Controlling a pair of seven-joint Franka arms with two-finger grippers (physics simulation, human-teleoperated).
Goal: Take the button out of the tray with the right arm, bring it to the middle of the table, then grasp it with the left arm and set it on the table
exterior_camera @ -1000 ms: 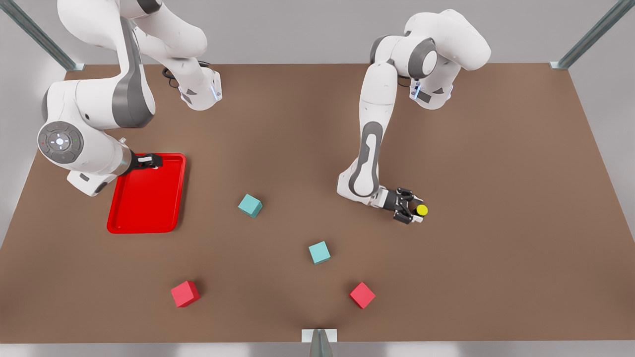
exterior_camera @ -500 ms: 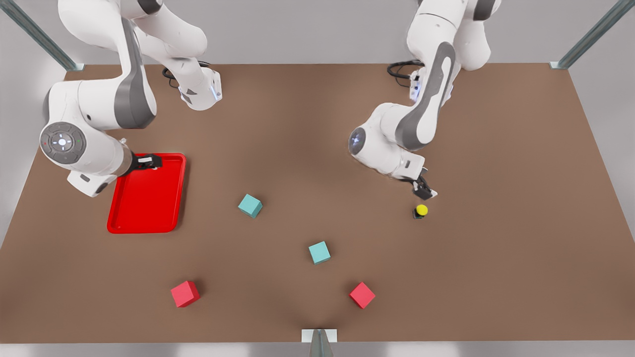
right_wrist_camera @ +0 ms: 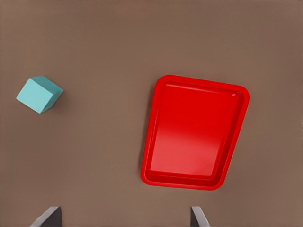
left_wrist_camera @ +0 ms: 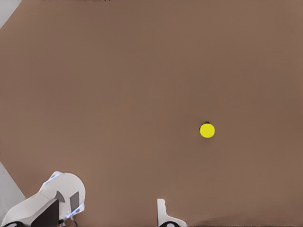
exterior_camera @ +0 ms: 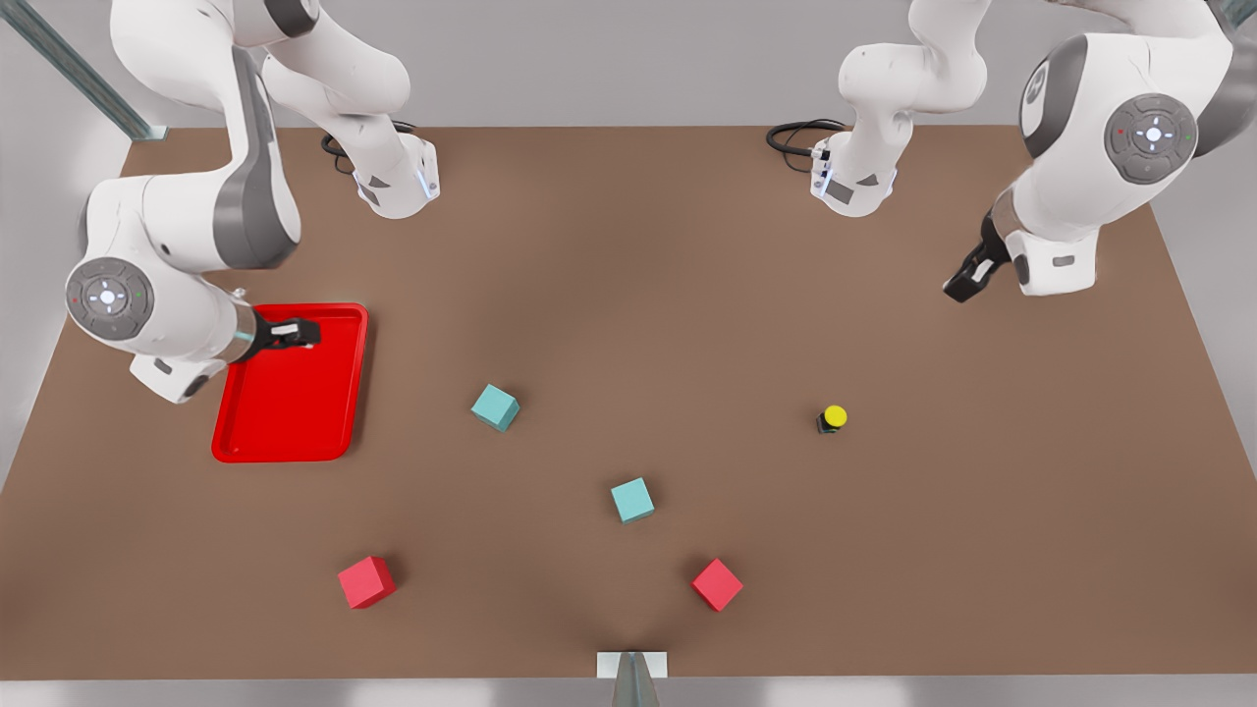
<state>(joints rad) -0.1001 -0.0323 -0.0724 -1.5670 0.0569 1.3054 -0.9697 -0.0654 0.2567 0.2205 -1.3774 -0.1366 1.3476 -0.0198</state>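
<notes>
Button [exterior_camera: 834, 418] sits upright on bare tabletop [exterior_camera: 628, 295], alone, well toward 3 o'clock from the empty tray [exterior_camera: 292, 385]. Left end effector [exterior_camera: 967, 278] hangs high at button's 1 o'clock, fingers open; right end effector [exterior_camera: 293, 333] waits over tray's 12 o'clock rim, fingers spread, empty. Placement looks done: best to leave the button undisturbed.

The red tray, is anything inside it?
The tray holds nothing in the right wrist view. In the front view the right gripper hangs above its far corner, covering that bit.
</notes>
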